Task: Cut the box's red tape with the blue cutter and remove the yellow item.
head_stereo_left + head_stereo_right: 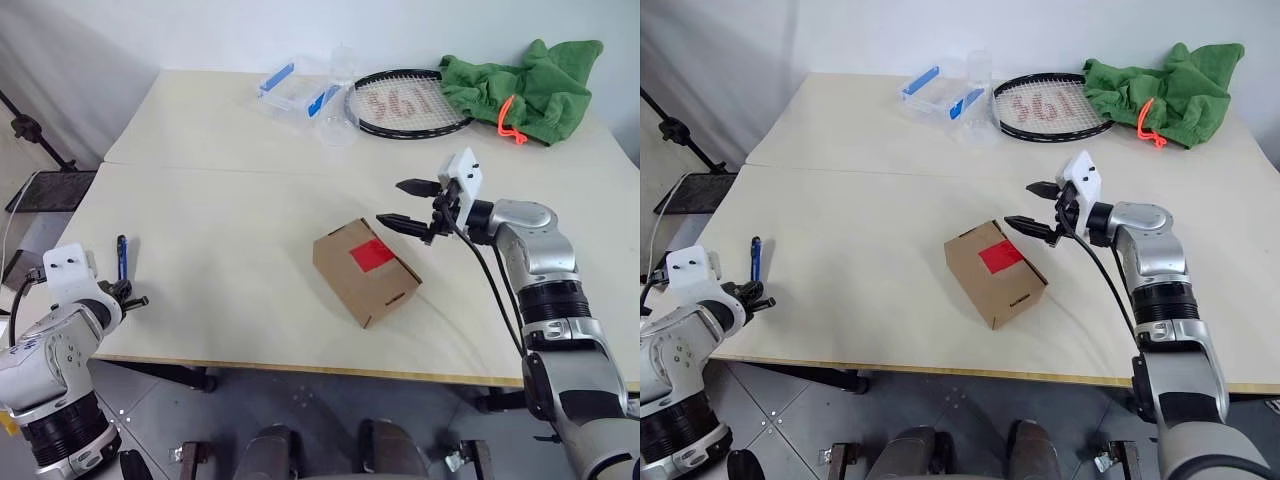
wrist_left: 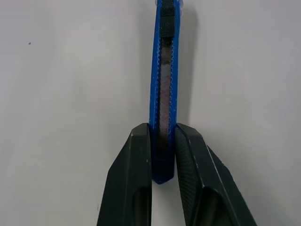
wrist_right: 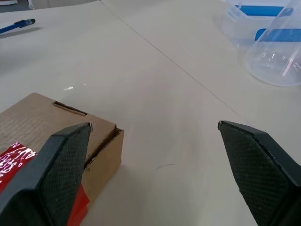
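Blue slim pen-like cutter (image 2: 162, 89) on tabletop (image 1: 230, 200) near left edge, long axis along my left fingers (image 2: 190, 179), pinched at its end | brown cardboard box (image 1: 365, 271) mid-table, nearer right fingers (image 1: 400, 222), spread wide

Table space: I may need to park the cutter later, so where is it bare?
Bare table between the blue cutter and the box. Crowded at the far edge: clear container, racket, green cloth.
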Tool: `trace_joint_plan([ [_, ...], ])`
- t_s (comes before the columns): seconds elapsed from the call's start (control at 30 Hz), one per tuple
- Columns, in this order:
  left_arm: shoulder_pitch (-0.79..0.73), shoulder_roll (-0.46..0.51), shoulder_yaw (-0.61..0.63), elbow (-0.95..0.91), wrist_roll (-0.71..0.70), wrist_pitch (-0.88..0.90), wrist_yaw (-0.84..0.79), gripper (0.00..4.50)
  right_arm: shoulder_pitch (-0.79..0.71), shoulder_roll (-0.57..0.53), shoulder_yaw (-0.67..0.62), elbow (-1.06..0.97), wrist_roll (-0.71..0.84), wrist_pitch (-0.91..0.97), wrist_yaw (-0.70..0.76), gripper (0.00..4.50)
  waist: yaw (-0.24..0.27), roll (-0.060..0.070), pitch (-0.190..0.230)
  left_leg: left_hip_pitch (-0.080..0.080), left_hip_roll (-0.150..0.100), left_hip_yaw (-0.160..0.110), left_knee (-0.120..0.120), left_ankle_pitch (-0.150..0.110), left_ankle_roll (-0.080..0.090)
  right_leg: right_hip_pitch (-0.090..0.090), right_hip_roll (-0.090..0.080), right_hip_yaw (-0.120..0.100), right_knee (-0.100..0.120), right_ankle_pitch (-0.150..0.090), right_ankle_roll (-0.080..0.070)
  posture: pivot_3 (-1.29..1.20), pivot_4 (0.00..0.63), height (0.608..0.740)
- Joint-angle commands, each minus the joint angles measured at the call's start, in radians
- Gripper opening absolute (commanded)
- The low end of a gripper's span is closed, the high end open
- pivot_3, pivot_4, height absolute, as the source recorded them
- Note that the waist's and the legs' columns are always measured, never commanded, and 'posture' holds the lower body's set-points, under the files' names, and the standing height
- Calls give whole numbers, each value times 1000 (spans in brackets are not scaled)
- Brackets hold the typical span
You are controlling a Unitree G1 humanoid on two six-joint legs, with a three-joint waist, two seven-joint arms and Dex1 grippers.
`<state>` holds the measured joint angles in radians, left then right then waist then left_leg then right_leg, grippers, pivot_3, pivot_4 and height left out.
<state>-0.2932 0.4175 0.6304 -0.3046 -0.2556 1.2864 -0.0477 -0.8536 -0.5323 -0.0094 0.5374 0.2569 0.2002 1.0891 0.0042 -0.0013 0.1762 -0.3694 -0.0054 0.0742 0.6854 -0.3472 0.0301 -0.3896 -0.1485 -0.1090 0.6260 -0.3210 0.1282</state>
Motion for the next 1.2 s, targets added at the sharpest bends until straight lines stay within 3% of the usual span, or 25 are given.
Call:
trace_joint_plan([
  [0.03, 45, -3, -84, 29, -24, 29, -54, 421, -24, -20, -32, -30, 19, 2, -1, 4500, 0, 0, 0, 0, 0, 0, 0, 0, 0, 0, 0, 0, 0, 0, 0, 0, 150, 740],
  [0.13, 78, 41, -115, -31, -61, 26, -120, 421, -20, -30, -33, -58, 25, 19, 3, 4500, -1, 0, 0, 0, 0, 0, 0, 0, 0, 0, 0, 0, 0, 0, 0, 0, 150, 740],
  [0.37, 286, 273, -181, -247, -239, -179, -543, 421, -15, -91, 40, -359, 60, 263, 49, 4500, -10, 2, 2, -3, 1, -4, -2, -1, -1, -1, -1, 3, -3, 0, 0, 0, 150, 740],
  [0.57, 352, 384, -233, -222, -250, -396, -738, 421, -22, -71, 110, -550, 101, 374, 73, 4500, -13, 3, 3, -4, 3, -4, -2, -1, -2, -2, 0, 3, -6, -1, -2, 0, 150, 740],
  [0.7, 341, 469, -298, -153, -187, -659, -903, 402, -10, -29, 219, -752, 81, 393, 45, 3732, -13, 3, 3, -4, 3, -3, -3, -1, -2, -3, 1, 1, -5, -1, -2, 0, 150, 740],
  [0.87, 324, 530, -367, -96, -151, -800, -1001, 402, 6, -22, 339, -844, 35, 384, 38, 1993, -15, 3, 4, -4, 2, -3, -3, -2, -2, -3, 1, -3, -5, -1, -2, 0, 150, 740],
  [1.07, 309, 614, -494, -24, -12, -941, -1053, 402, 18, 23, 514, -848, -77, 301, 31, 15, -18, 2, 4, -5, 1, -3, -3, -2, -1, -4, 1, -6, -4, -1, -2, 0, 150, 740],
  [1.2, 298, 613, -523, -13, 24, -956, -1038, 402, 13, 77, 610, -762, -168, 231, 15, 15, -27, 1, 5, -5, 1, -3, -3, -2, 0, -4, 1, -7, -3, -1, -2, 0, 150, 740],
])
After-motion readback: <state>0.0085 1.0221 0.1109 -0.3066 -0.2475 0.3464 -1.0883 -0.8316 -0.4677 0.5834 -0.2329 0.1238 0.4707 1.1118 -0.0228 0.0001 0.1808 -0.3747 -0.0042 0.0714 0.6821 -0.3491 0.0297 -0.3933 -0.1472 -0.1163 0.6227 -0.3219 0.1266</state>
